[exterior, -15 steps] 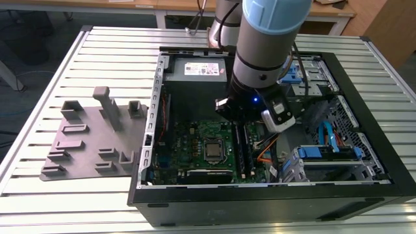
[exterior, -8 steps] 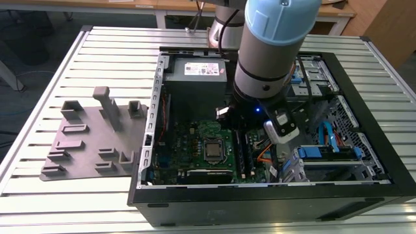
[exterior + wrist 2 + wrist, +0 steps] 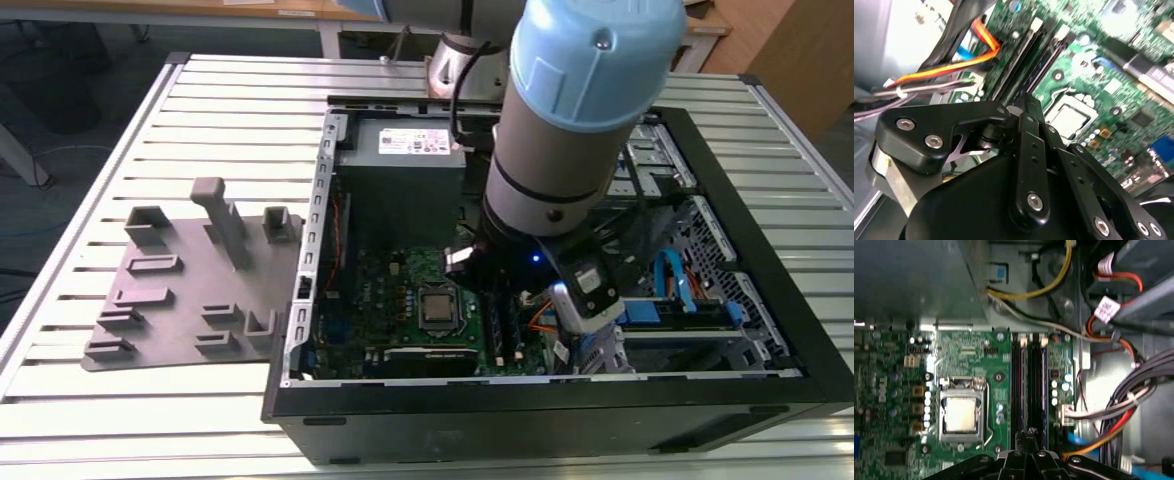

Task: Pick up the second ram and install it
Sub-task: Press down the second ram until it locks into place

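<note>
Right, arm is down inside the open PC case [image 3: 747,390], gripper [image 3: 1030,434] sitting directly over the RAM slots [image 3: 1029,385] beside the CPU socket [image 3: 961,414] on the motherboard [image 3: 899,405]. In both wrist views the fingers [image 3: 1029,107] look drawn together to a narrow tip just above the slot bank; nothing is pinched between them. The second ram isn't clearly separable here: the slots look dark with white end latches [image 3: 1024,342], and a stick seated edge-on would be hard to distinguish. Judgement: work is at the insertion stage, since the tip is lined up with the slot lanes next to the CPU socket, but a seated and latched stick can't be confirmed. Grey parts tray [image 3: 187,290], well away from the CPU socket outside the case, shows no pale-greenish stick on it.
</note>
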Controlling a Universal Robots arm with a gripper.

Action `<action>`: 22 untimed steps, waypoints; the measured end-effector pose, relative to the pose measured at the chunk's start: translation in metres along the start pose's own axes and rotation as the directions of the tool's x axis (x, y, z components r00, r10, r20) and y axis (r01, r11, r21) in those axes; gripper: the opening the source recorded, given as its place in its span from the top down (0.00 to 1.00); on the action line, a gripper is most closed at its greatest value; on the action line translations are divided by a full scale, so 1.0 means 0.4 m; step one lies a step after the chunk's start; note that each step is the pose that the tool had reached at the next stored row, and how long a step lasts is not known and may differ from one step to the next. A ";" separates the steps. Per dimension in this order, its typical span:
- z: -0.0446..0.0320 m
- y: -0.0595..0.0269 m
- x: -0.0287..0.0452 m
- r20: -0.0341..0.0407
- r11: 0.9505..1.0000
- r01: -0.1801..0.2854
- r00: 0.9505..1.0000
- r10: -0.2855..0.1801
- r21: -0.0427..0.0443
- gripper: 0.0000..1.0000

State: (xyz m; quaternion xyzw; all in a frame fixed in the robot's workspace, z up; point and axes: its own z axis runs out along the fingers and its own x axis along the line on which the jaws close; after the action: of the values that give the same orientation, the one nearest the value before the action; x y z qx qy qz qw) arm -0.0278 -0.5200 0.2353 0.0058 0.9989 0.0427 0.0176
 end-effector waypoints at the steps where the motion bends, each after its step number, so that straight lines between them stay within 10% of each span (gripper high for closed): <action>1: 0.002 -0.005 0.000 0.000 1.000 0.000 1.000 0.000 0.000 0.93; 22: 0.043 -0.027 0.001 0.000 1.000 0.001 1.000 -0.001 0.015 0.93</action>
State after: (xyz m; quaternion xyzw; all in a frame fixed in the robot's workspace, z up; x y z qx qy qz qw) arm -0.0278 -0.5295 0.2172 0.0056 0.9992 0.0352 0.0174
